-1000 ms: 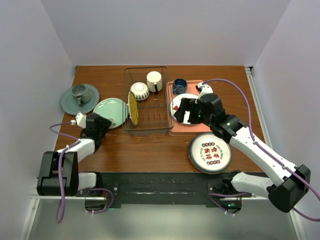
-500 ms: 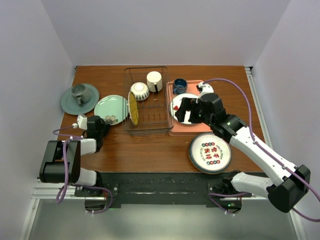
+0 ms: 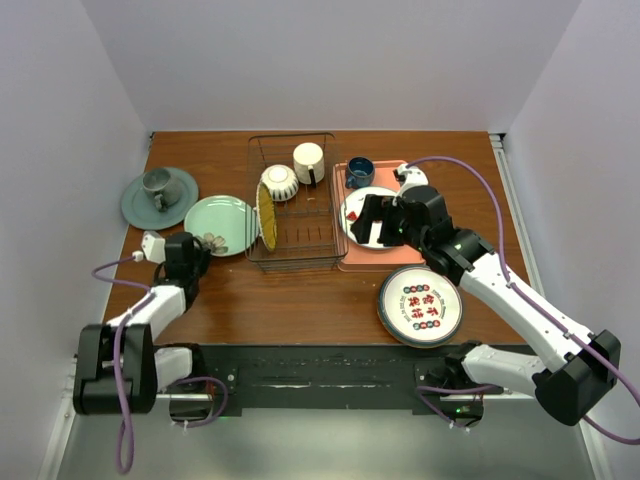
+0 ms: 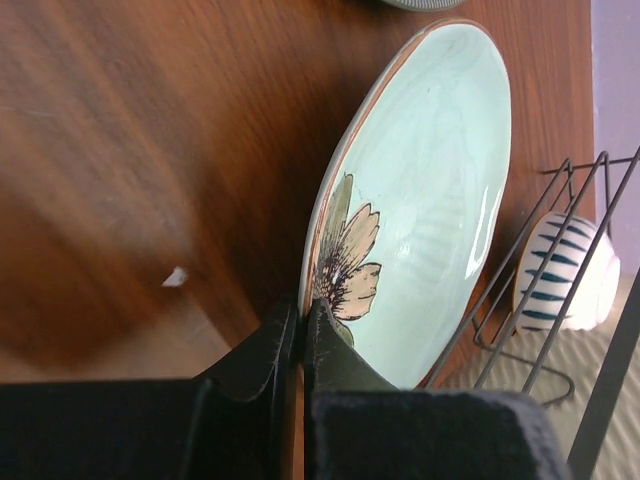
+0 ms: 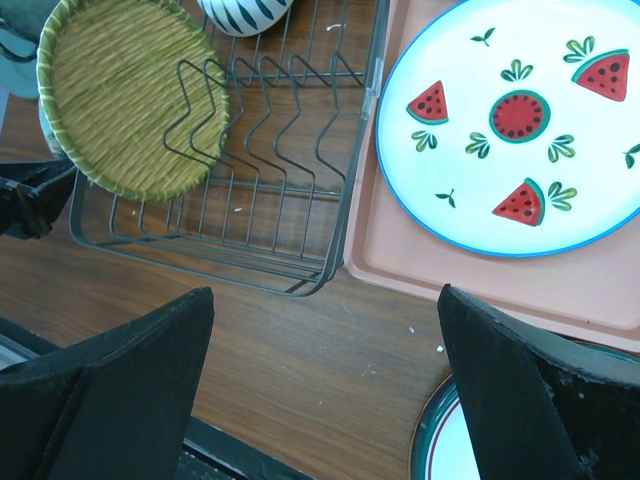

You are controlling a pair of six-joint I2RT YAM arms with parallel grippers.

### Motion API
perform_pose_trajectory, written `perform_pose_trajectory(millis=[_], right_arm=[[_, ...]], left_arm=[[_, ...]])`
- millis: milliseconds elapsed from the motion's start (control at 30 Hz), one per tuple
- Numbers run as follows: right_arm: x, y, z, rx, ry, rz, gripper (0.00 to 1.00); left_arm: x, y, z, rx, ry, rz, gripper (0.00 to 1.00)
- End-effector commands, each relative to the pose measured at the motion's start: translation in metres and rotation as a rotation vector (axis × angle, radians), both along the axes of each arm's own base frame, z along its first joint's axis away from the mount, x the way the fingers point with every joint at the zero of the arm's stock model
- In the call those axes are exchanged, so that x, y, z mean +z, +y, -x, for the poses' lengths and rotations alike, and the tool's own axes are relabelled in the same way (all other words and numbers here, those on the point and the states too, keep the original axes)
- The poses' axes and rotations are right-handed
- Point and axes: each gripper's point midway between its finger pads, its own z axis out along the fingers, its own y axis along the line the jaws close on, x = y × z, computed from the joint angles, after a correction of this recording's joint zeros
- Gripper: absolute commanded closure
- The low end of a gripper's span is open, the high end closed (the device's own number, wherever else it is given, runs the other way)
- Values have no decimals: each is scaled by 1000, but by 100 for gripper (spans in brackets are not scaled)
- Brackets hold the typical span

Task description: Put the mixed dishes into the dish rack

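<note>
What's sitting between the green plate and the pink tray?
The dish rack sits between the mint-green plate and the pink tray, seen in the top view.

- Teal-rimmed plate [image 5: 440, 450]: lower centre, right wrist view; cut by bottom edge.
- Striped bowl [image 5: 245, 10]: top edge, same view; mostly cut off.

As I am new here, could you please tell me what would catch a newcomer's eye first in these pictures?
The left gripper is pinched shut on the near rim of the mint-green flower-painted plate, left of the dark wire dish rack. In that rack a yellow woven-textured plate stands on edge, and the right gripper hangs open over the flat pink tray holding a white plate.
</note>
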Motion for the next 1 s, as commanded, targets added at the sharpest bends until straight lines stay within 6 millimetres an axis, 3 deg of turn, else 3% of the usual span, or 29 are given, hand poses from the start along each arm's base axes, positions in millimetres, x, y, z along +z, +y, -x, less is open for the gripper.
perform_pose_trajectory(millis=[0,33,100,133,200,333,600,800,967], right_arm=[[5,8,-1,35,-12,-27,2],[4,9,0,42,-7,-31,2],[6,15,0,62,-5,-52,2],[7,16,0,67,-6,-56,2],[10,18,-1,70,-15,-64,3],[16,24,2,107,-26,-91,3],[21,38,5,182,-42,-133,3],[19,53,10,248,-25,-181,3],[18,58,12,267,-17,-211,4]], left_arm=[[14,18,22,7,77,-144,100],[34,20,16,13,19,-161,100],[38,22,23,9,46,-184,100],[52,24,21,12,16,-198,100],[58,27,24,16,31,-216,100],[91,33,22,27,-13,-267,100],[127,36,19,18,-37,-303,100],[167,29,17,-11,-130,-300,100],[180,25,20,-40,-153,-303,100]])
